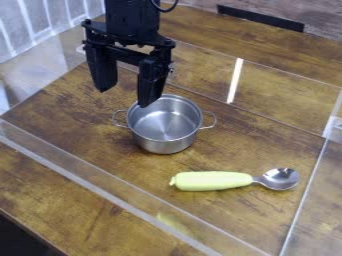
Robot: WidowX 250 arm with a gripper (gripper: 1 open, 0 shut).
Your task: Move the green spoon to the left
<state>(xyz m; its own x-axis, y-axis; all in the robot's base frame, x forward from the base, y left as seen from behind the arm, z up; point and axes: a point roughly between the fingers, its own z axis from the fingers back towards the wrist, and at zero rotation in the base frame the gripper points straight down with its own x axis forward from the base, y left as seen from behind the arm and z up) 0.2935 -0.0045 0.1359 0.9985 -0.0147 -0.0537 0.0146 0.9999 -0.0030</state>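
Observation:
The green spoon (235, 180) lies flat on the wooden table at the lower right, its yellow-green handle pointing left and its shiny silver bowl to the right. My gripper (128, 90) hangs pointing down at the upper left, well away from the spoon. Its two black fingers stand wide apart with nothing between them, so it is open. The right finger hangs just above the far rim of the steel pot.
A round steel pot (166, 124) with two small handles stands between the gripper and the spoon. Clear plastic walls (80, 160) border the wooden table (80, 115) along the front and the right side.

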